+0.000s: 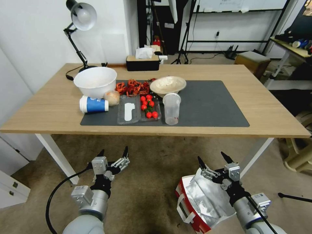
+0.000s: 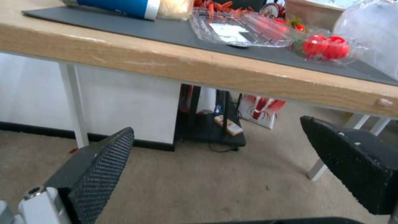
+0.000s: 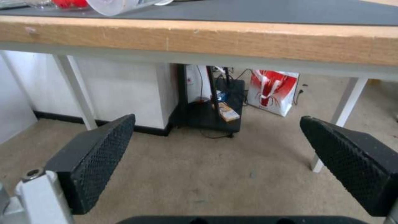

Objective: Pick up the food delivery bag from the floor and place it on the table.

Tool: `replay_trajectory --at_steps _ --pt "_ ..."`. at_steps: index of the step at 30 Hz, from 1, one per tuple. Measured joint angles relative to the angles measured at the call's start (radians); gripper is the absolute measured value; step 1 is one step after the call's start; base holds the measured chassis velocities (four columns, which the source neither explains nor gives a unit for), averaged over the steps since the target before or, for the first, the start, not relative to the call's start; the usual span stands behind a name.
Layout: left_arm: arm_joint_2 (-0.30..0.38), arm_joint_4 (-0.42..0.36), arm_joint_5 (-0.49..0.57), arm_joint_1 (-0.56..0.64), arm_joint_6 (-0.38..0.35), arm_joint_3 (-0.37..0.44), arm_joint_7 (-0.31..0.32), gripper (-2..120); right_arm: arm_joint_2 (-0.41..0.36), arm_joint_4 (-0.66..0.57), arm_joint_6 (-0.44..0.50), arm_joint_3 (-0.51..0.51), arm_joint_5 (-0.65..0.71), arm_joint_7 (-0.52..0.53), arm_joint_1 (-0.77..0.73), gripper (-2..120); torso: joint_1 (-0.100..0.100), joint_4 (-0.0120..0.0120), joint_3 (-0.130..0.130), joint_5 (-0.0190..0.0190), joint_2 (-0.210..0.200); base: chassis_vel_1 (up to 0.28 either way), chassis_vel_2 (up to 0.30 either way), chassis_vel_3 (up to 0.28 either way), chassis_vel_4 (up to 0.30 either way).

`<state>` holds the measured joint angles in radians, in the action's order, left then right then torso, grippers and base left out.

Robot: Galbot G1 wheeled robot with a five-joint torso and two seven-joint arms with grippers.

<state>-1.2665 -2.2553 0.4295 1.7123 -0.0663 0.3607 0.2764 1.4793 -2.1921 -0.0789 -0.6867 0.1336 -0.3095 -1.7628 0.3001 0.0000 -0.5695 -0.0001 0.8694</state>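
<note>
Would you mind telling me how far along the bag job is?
Nothing is done yet: the bag sits on the floor beneath the right gripper. Both grippers, left included, hang open and empty before the table. Grasping, lifting and placing remain.

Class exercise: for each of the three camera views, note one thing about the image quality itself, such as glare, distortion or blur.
Head view: wide-angle bending bows the table edge, and the food delivery bag foil shows bright glare. Left wrist view: the tomatoes and clear tray look soft and smeared. Right wrist view: the near finger pads are sharp, while the floor behind is softer.
</note>
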Motion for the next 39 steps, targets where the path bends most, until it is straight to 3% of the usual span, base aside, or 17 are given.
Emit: replay_trajectory --at_steps 39 --pt "-0.004 0.012 -0.005 -0.002 0.011 0.003 0.004 100 -0.011 0.018 -0.005 -0.002 0.003 -0.017 0.009 100 -0.079 0.0 0.11 0.0 -0.189 0.0 0.0 0.0 0.0"
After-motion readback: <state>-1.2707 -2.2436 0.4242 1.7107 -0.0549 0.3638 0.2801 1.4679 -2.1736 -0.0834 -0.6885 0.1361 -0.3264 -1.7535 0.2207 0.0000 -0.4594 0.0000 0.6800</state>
